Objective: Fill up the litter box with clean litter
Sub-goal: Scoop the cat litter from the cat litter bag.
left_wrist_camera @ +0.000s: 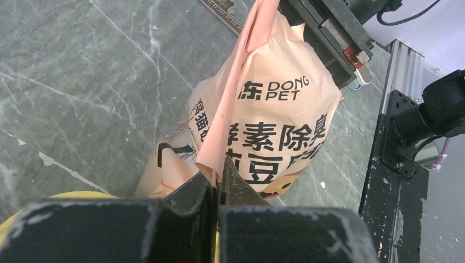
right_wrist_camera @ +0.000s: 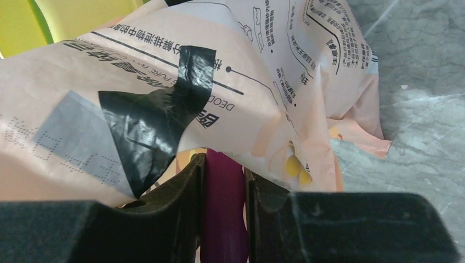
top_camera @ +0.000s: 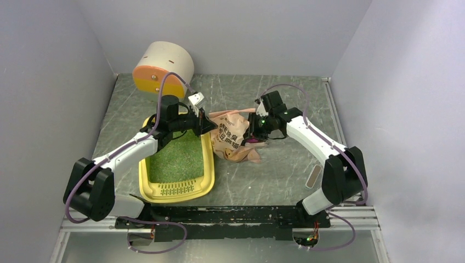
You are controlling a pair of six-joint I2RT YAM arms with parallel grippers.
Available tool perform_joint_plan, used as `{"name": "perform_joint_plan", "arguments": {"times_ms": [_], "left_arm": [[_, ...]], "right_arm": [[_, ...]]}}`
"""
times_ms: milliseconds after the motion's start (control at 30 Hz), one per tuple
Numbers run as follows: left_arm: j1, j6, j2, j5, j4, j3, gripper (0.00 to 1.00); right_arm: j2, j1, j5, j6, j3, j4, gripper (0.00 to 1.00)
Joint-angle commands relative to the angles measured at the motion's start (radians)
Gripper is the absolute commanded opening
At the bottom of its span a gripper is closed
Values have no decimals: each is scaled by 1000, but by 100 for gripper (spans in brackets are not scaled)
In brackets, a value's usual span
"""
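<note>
The yellow litter box (top_camera: 205,164) lies left of centre, its grille end toward the arms, with a layer of green clean litter (top_camera: 178,156) in it. Just right of it stands the pink-beige printed bag (top_camera: 233,139), crumpled. My left gripper (top_camera: 211,125) reaches over the box's far right corner and is shut on a flap of the bag (left_wrist_camera: 274,104), the fingertips (left_wrist_camera: 236,183) pinching the thin edge. My right gripper (top_camera: 255,129) is at the bag's right side, shut on the handle of the magenta scoop (right_wrist_camera: 224,203), whose head is hidden inside the bag (right_wrist_camera: 219,82).
A white cylinder with an orange end (top_camera: 162,68) stands at the back left, behind the box. A small beige strip (top_camera: 314,178) lies on the table near the right arm's base. Grey walls close in both sides. The box's yellow wall (right_wrist_camera: 55,22) shows beyond the bag.
</note>
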Motion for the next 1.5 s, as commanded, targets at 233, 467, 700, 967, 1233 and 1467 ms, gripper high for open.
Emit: {"name": "perform_joint_plan", "arguments": {"times_ms": [233, 467, 700, 967, 1233, 1467], "left_arm": [[-15, 19, -16, -29, -19, 17, 5], [-16, -3, 3, -33, -3, 27, 5], [-15, -62, 19, -94, 28, 28, 5], [-4, -143, 45, -106, 95, 43, 5], [6, -157, 23, -118, 106, 41, 5], [28, -176, 6, -137, 104, 43, 5]], "right_arm": [[-118, -36, -260, 210, -293, 609, 0], [-230, -220, -536, 558, -579, 1212, 0], [-233, -321, -669, 816, -725, 1608, 0], [-203, -509, -754, 1221, -916, 2136, 0], [-210, -596, -789, 1260, -973, 2123, 0], [-484, -623, -722, 567, -798, 1005, 0]]}}
